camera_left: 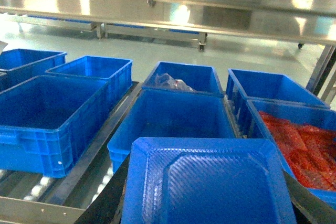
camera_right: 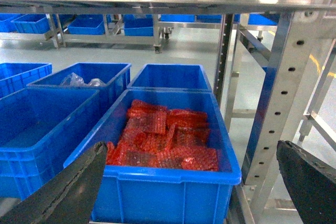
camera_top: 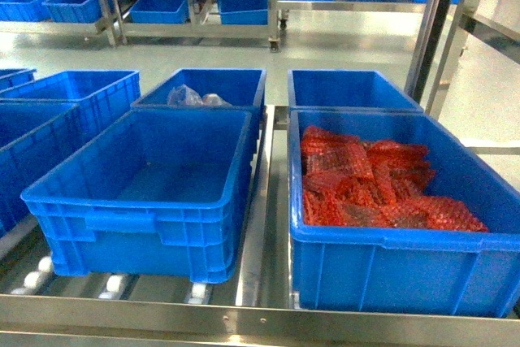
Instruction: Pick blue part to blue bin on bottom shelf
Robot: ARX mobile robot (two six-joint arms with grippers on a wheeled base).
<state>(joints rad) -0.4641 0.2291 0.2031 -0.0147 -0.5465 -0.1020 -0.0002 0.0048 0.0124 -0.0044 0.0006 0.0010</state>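
The blue part (camera_left: 210, 177), a flat squarish piece with a ridged face, fills the foreground of the left wrist view. My left gripper (camera_left: 207, 200) is shut on it, its dark fingers (camera_left: 107, 203) showing at both side edges. The part hangs just in front of the empty blue bin (camera_left: 178, 121) (camera_top: 146, 193), which stands front left on the bottom shelf (camera_top: 244, 318). My right gripper (camera_right: 194, 182) is open and empty in front of the tote of red bags (camera_right: 163, 140). Neither gripper shows in the head view.
The tote with red bubble-wrap bags (camera_top: 382, 193) stands front right. Behind are a tote with clear bags (camera_top: 203, 91) and an empty one (camera_top: 349, 88). More totes (camera_top: 49, 119) line the left. A steel upright (camera_right: 286, 93) stands right, a shelf overhead.
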